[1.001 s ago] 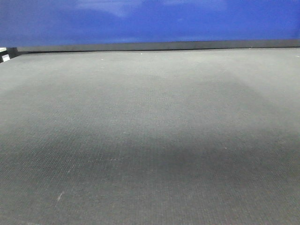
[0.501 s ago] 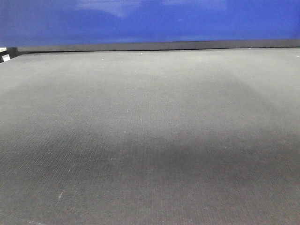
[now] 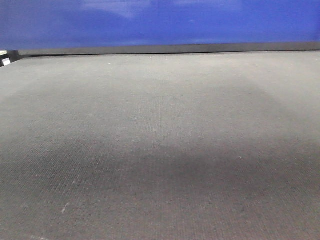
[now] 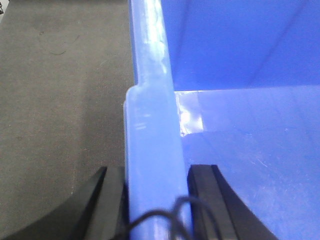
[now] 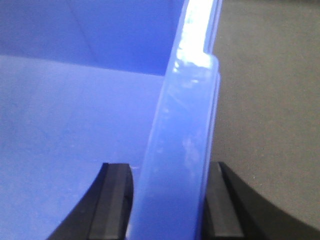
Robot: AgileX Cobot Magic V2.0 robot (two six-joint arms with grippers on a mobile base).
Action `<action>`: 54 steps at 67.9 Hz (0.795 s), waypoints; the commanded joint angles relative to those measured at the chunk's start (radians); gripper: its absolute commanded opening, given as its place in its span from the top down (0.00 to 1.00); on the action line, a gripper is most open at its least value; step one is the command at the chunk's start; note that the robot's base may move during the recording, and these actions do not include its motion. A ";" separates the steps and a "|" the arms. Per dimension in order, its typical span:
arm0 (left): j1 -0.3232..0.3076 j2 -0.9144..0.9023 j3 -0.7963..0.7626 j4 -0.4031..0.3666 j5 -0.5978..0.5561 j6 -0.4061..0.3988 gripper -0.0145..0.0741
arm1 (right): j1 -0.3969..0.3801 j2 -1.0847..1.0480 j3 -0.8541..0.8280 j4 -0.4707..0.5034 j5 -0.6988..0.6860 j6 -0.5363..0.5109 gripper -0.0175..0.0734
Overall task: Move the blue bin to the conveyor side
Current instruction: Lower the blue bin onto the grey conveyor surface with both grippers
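The left gripper (image 4: 157, 200) and right gripper (image 5: 167, 205) are pinching tight the thick rims on opposite sides of the blue bin (image 3: 160, 22), likely stiff, light and slippery, sitting at the far end of the conveyor (image 3: 160, 150).

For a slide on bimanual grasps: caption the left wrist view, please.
Left gripper clamps the rim of the blue bin, one finger inside, one outside; dark conveyor belt alongside.
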 commanded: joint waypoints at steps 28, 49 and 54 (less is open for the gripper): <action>0.001 0.053 -0.053 0.052 -0.103 0.019 0.83 | -0.009 0.053 -0.065 -0.007 -0.087 0.001 0.89; 0.001 0.261 -0.117 0.052 -0.084 0.019 0.83 | -0.009 0.286 -0.187 -0.007 -0.069 0.001 0.89; 0.001 0.314 -0.117 0.052 -0.057 0.019 0.83 | -0.009 0.337 -0.187 -0.007 -0.055 0.001 0.89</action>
